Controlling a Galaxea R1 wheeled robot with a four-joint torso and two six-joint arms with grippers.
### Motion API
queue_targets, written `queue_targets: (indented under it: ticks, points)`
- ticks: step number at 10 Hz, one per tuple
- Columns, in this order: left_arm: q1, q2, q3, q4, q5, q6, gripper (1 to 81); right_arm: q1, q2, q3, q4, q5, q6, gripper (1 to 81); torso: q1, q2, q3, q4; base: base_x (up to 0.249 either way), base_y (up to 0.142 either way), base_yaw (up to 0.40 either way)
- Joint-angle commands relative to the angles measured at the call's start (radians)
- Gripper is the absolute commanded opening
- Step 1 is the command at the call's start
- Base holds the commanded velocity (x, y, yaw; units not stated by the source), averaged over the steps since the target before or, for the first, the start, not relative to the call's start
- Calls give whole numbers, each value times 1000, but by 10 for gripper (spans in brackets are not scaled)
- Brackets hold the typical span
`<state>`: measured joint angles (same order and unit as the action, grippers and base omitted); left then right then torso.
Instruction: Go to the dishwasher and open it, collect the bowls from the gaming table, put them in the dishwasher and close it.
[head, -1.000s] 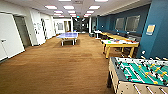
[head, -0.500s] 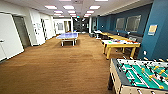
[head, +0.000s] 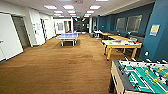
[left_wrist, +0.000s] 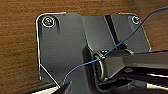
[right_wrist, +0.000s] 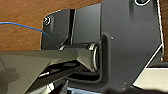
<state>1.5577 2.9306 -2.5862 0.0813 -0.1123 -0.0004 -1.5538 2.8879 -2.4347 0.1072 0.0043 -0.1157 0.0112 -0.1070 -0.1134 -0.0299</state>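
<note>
Standing at the head view's lower right is the gaming table (head: 142, 76), green field and rods, no bowls discernible on it, so the drive over brown carpet (head: 62, 67) should skirt its corner, either claw's state impossible to tell.

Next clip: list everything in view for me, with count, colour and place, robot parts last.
Table-football table: one, green field, pale sides, near right of the head view.
Yellow table: one, yellow legs and rim, light top, mid right by the blue wall.
Table-tennis table: one, blue top, far centre.
Floor: brown carpet, throughout.
Wall: dark blue, right side.
Ceiling lights: several, white, overhead.
Blue cable: thin, across the left wrist's dark plate.
</note>
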Motion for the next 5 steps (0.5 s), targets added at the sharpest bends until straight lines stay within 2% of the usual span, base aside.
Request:
queue_targets:
  ticks: [1, 3, 5]
  points:
    - [-43, -7, 4, 0, 48, 0, 811, 47, -3, 4, -4, -56, -7, 811, 0, 0, 0, 0, 145, 0, 0]
    - [-43, -7, 4, 0, 49, 0, 811, 47, -3, 4, -6, -56, -7, 811, 0, 0, 0, 0, 148, 0, 0]
    - [-43, -5, 4, 0, 49, 0, 811, 48, -2, 4, -6, -56, -7, 811, 0, 0, 0, 0, 157, 62, 0]
